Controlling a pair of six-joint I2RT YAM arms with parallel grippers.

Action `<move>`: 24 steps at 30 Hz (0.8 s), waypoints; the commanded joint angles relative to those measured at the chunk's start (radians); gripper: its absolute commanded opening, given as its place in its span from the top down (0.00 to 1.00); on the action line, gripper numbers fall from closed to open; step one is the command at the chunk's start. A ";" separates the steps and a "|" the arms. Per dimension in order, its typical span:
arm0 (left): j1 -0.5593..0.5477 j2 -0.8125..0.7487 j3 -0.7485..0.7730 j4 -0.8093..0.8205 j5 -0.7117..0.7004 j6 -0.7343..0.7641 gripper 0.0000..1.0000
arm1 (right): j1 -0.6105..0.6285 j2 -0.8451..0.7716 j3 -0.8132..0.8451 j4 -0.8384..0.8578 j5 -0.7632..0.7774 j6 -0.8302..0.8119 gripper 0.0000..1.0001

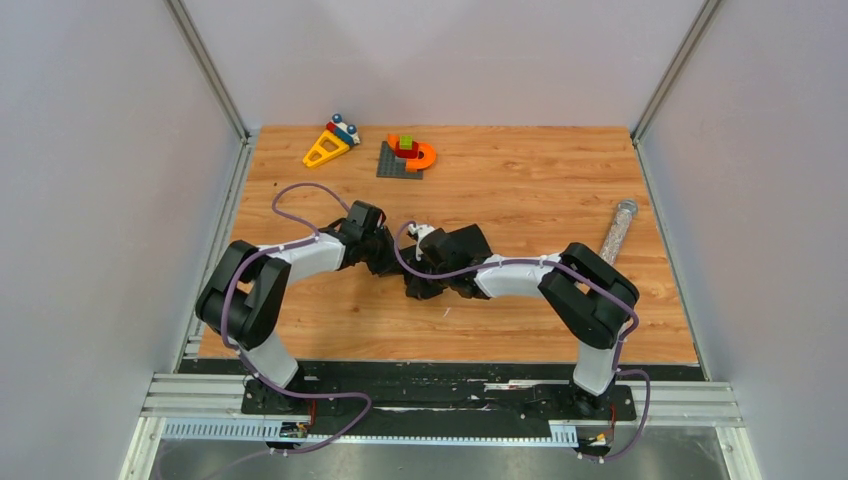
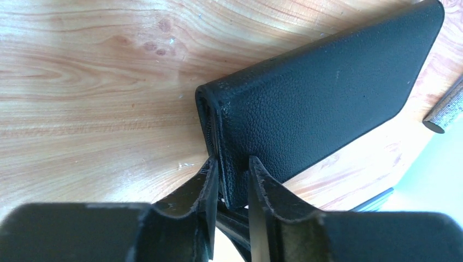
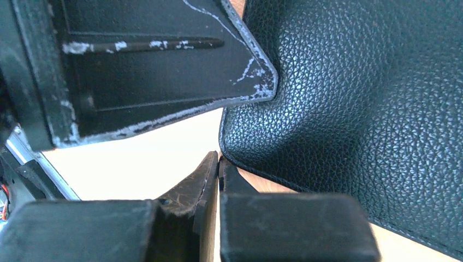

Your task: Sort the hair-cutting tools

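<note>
Right up against the left wrist lens, the left pincer (image 2: 233,188) had its two dark, scuffed fingers on either side of the near corner of a black pebbled-leather flat case (image 2: 322,93), closing on that corner. The case ran away from the fingertips, up and to the right, lying on the pale wood-grain table (image 2: 82,82). Far off to the pincer's right, past the case's long edge, the end of a clear glittery tube (image 2: 445,109) poked into view.

Over to the right wrist. The right pincer (image 3: 218,174) had its fingers pressed together, and nothing showed between them. Its tips sat just beside the rounded edge of the same leather case, which filled everything to the right of the fingers and above them. Up and to the left of the tips loomed the left pincer's scuffed black finger.

From the top camera, both wrists met at mid-table, and the fingertips and most of the case were hidden beneath them. Beyond the pincers, near the far edge, lay a yellow triangular toy block (image 1: 325,150) and a grey base plate stacked with red, green and orange blocks (image 1: 405,155). The tube lay well to their right. As for the hair-cutting tools, I could not tell where they were.
</note>
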 commanded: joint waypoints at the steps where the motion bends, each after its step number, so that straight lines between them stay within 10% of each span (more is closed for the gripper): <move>1: -0.009 0.020 -0.007 0.050 0.021 -0.027 0.78 | 0.011 -0.005 0.014 -0.008 -0.011 0.002 1.00; 7: 0.002 0.020 0.015 -0.011 -0.041 0.010 1.00 | 0.009 -0.079 -0.057 -0.051 0.015 -0.002 1.00; 24: 0.065 0.076 0.125 -0.142 -0.096 0.232 1.00 | -0.008 -0.194 -0.241 -0.119 0.141 -0.046 1.00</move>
